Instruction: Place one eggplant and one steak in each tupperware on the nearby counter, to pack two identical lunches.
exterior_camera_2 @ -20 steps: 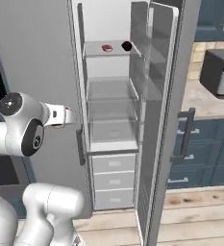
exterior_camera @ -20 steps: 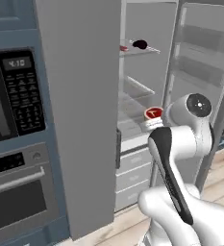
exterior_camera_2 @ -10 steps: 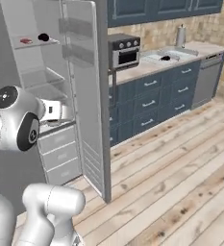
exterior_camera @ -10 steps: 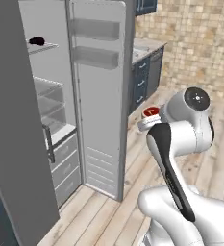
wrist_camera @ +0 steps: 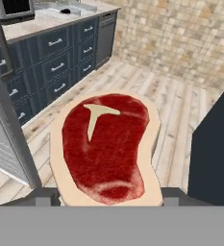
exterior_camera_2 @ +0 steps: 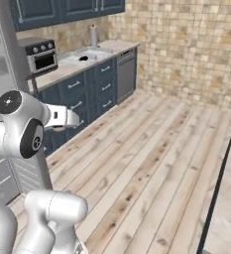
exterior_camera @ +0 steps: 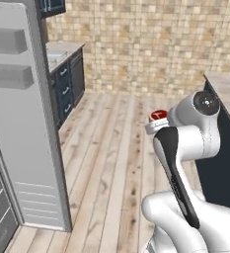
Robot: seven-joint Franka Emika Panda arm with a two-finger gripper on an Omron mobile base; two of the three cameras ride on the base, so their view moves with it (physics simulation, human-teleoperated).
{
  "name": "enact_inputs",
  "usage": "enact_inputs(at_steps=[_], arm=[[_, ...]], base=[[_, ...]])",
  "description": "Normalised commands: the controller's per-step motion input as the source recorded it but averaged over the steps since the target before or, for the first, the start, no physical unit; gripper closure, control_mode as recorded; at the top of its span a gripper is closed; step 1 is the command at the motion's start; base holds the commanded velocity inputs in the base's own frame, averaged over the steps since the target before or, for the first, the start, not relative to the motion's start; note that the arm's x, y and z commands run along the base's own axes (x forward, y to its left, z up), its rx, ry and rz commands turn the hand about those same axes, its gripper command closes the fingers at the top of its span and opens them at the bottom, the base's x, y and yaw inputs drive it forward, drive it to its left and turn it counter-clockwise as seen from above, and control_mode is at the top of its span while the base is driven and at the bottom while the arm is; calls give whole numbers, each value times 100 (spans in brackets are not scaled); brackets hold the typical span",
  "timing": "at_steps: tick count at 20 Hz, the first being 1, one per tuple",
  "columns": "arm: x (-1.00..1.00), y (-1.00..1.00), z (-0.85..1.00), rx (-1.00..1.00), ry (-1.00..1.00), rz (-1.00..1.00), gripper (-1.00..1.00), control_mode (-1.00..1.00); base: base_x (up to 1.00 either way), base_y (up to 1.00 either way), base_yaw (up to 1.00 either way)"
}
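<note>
The steak [wrist_camera: 106, 146], a red slab with a pale fat rim, hangs in the air over the wooden floor, with my gripper [wrist_camera: 106, 198] shut on its near end. In the left base view the steak [exterior_camera: 158, 115] shows as a small red patch at the tip of the gripper [exterior_camera: 155, 122], held at chest height in front of the arm. A beige counter [exterior_camera: 227, 88] over a dark cabinet front stands just right of the gripper. The right base view has the gripper [exterior_camera_2: 73, 120] pointing right, away from the fridge. A dark eggplant lies in the sink, and the tupperware is out of view.
An open grey fridge door [exterior_camera: 25, 123] stands at the left. Dark blue cabinets [exterior_camera_2: 85, 87] with a sink [exterior_camera_2: 87, 55] and a small oven [exterior_camera_2: 40, 53] line the left wall. Wide wooden floor [exterior_camera_2: 151, 158] lies ahead, bounded by a tiled wall [exterior_camera: 146, 44].
The whole picture has swung from the open fridge shelves to the floor and tiled wall, so the base has turned. The steak has stayed in the gripper throughout.
</note>
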Motion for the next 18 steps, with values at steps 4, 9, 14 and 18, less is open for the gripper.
enact_inputs(at_steps=[4, 9, 14, 18], arm=[[0, 0, 0, 0, 0, 0, 100, 100], [0, 0, 0, 0, 0, 0, 100, 100], [0, 0, 0, 0, 0, 0, 100, 100], [0, 0, 0, 0, 0, 0, 100, 100]], base=[[100, 0, -24], [100, 0, -22], [100, 0, -10], [100, 5, 3]])
